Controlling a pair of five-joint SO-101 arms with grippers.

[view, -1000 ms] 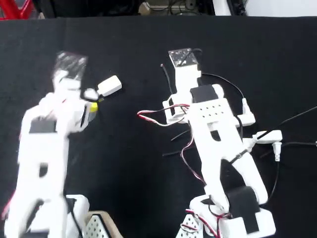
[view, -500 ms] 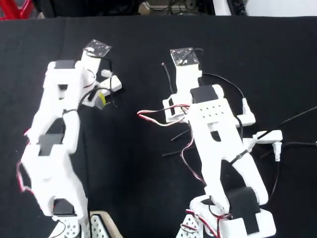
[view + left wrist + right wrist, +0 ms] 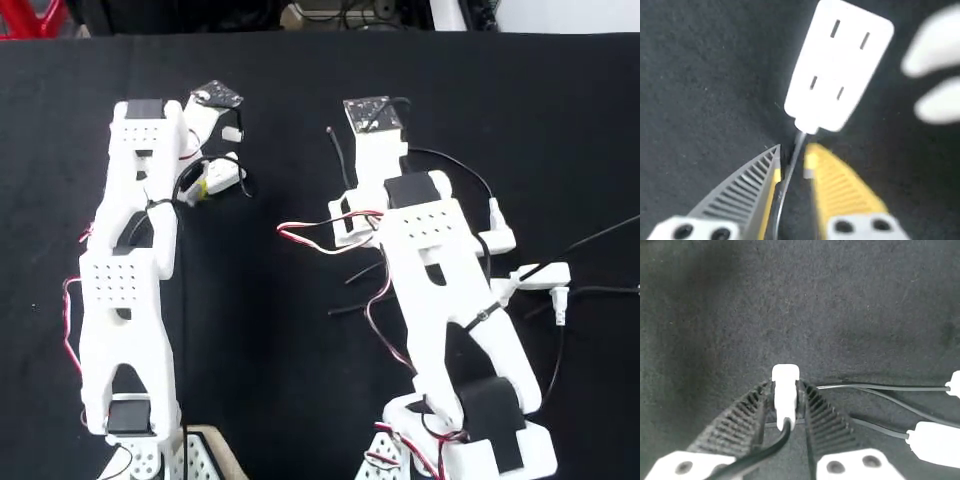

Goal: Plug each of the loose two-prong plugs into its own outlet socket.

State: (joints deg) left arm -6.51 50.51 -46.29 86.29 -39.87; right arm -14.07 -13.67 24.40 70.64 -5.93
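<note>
The left gripper [image 3: 793, 148] is closing on the cord [image 3: 790, 167] just behind the white outlet [image 3: 840, 65], which lies on the black tabletop [image 3: 280, 80] at the far left; the right gripper [image 3: 786, 390], toward the middle, clamps a white plug [image 3: 785, 376] by its sides. Other plugs [image 3: 545, 275] lie with their black leads at the right, well apart from the outlet.
</note>
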